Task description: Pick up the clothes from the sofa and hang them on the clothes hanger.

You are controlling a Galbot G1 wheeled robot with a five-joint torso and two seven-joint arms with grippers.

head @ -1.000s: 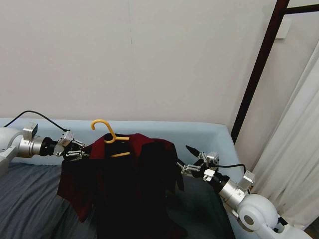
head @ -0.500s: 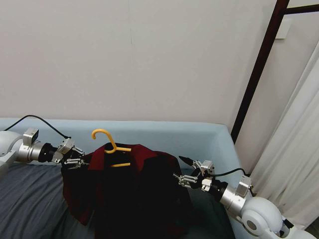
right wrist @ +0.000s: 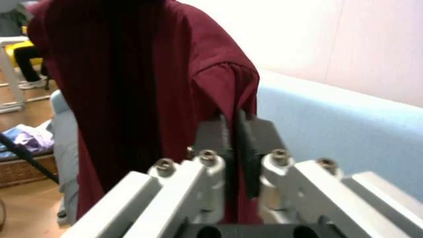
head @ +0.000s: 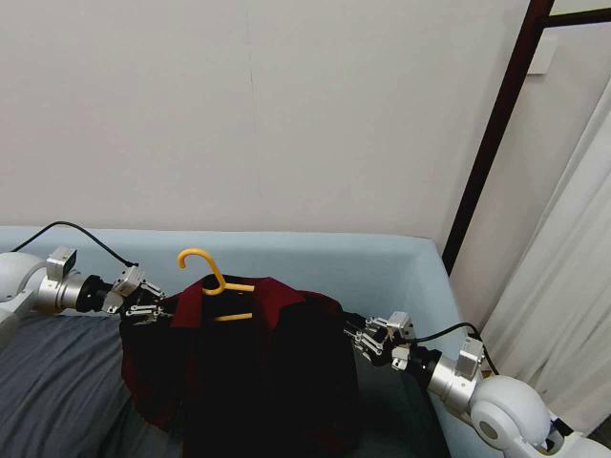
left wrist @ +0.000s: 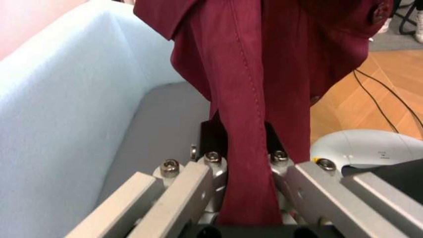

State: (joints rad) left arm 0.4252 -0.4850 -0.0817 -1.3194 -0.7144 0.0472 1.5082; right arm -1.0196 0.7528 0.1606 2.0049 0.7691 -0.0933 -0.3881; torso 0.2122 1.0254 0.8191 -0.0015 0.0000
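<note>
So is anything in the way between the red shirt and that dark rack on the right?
Nothing visible does. Left gripper and right gripper, jaws shut, hold the red shirt above the sofa; beyond the sofa's end only bare wall lies toward the dark rack.

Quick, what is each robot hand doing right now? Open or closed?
Left hand: closed, holding one side of the shirt.
Right hand: closed, holding the shirt's other side.
</note>
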